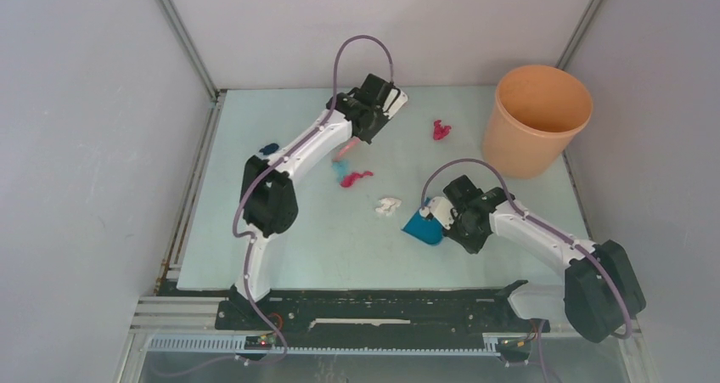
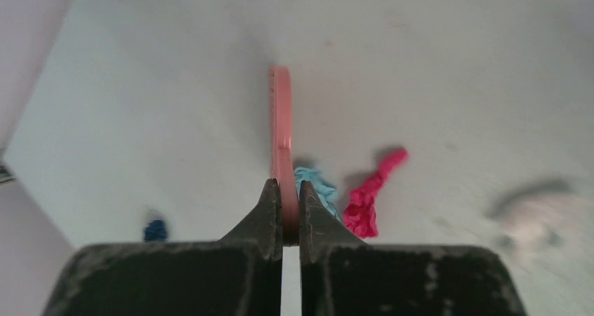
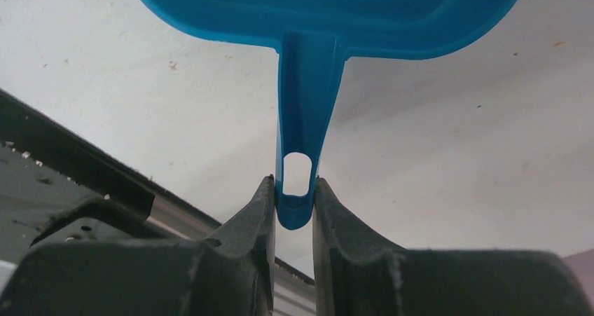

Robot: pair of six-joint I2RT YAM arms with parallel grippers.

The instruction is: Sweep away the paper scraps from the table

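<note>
My left gripper is shut on the handle of the pink brush, which points down at the pale green table near its middle. Close to the brush lie a teal scrap and a magenta scrap. A white scrap lies between both arms, blurred in the left wrist view. A dark navy scrap sits left, a second magenta scrap farther back. My right gripper is shut on the blue dustpan's handle, the dustpan tilted near the white scrap.
An orange bucket stands at the table's back right corner. Grey walls close in the left, back and right sides. A black rail runs along the near edge by the arm bases.
</note>
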